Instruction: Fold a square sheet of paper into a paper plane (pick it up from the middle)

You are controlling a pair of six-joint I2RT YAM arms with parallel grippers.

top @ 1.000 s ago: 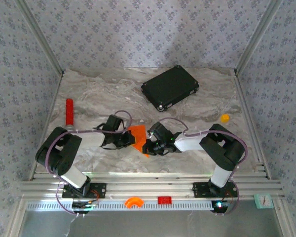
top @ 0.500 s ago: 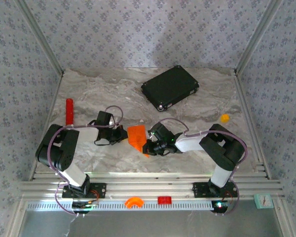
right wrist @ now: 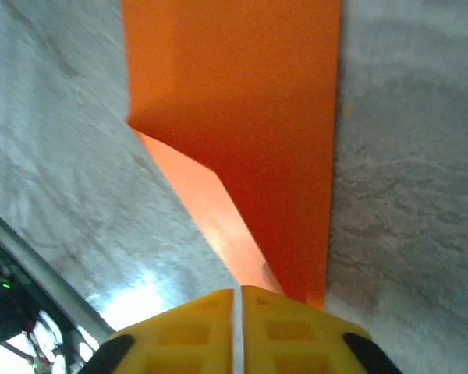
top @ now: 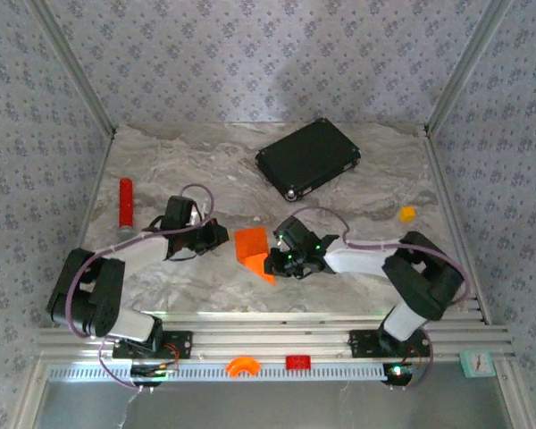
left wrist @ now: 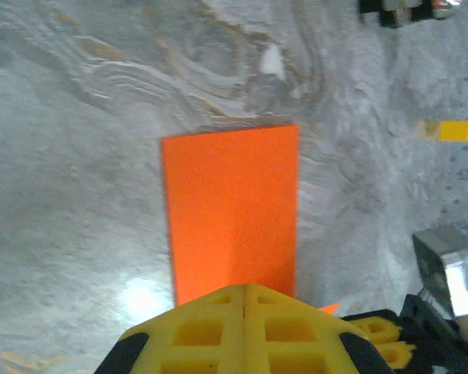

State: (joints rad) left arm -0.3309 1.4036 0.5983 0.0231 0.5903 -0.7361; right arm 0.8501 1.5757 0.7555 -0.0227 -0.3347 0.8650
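Orange paper sheet lies flat on the tabletop, close to the middle of its near edge. It is folded into a narrow strip, with one end turned into a slanted flap.

The left gripper stands just beside the left side of the strip. Its fingers are pressed together and nothing seems to be between them. I judge it is closed so that it can push or press a crease.

The right gripper is at the pointed near end. In the right wrist view its pads are almost together, with only a thin slit, and the paper's tip reaches them. Whether they pinch it I cannot tell. Probably this arm is lifting away from the end, its gripper starting to open.

The plane looks unfinished: no wings are folded yet.
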